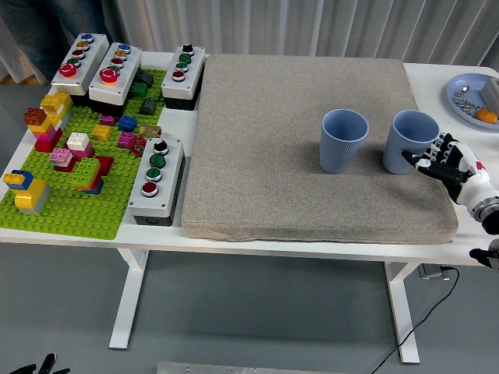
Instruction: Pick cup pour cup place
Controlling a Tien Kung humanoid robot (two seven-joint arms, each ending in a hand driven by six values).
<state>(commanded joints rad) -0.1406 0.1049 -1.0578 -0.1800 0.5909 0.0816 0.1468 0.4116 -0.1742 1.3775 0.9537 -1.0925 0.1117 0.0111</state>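
I am at the pick step: my right hand point(451, 162) is at the right side of the near blue cup point(411, 142), fingers spread and touching its wall, not clamped yet. Next I must close around it, then lift w/o tipping; the other cup point(344, 140) stands farther to my left.

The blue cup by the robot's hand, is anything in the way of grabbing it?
No. The right hand is right beside the right blue cup, fingers reaching its side, with nothing visible between them. The other blue cup stands apart on the left.
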